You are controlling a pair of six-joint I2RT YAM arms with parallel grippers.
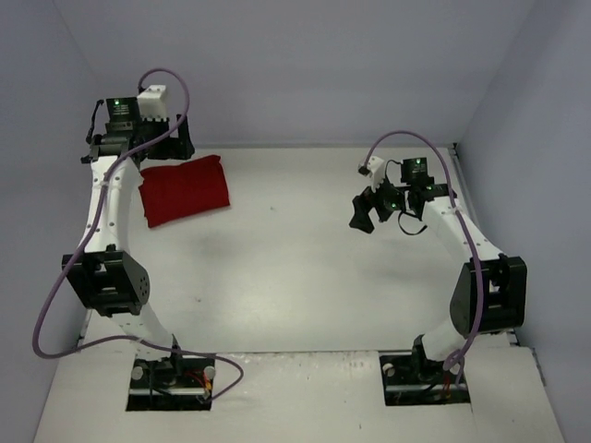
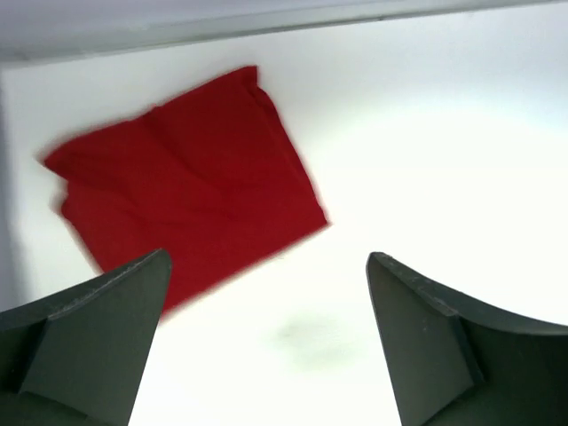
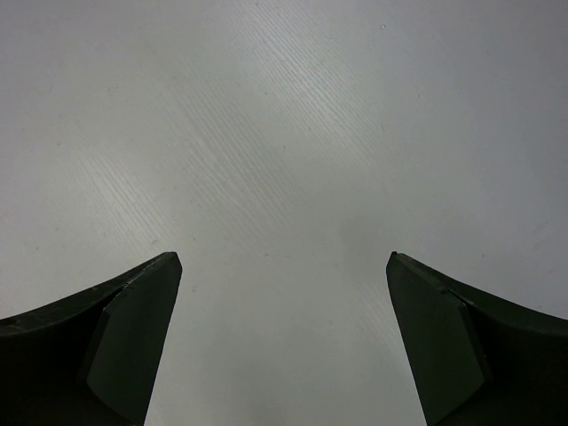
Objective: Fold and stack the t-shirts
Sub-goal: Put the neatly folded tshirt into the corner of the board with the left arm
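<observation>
The dark red t-shirt (image 1: 185, 189) lies folded into a compact, slightly skewed rectangle on the white table at the far left. It also shows in the left wrist view (image 2: 186, 186), flat and a little wrinkled. My left gripper (image 1: 178, 140) hangs above the table at the shirt's near side. It is open and empty (image 2: 266, 257), and the shirt's near edge lies by its left fingertip. My right gripper (image 1: 367, 217) hovers over bare table at the right. It is open and empty (image 3: 282, 256), far from the shirt.
The white table (image 1: 295, 268) is enclosed by pale walls at the back and on both sides. The two arm bases sit at the near edge. Purple cables loop off both arms. A faint shadow (image 2: 311, 337) lies on the table under the left gripper.
</observation>
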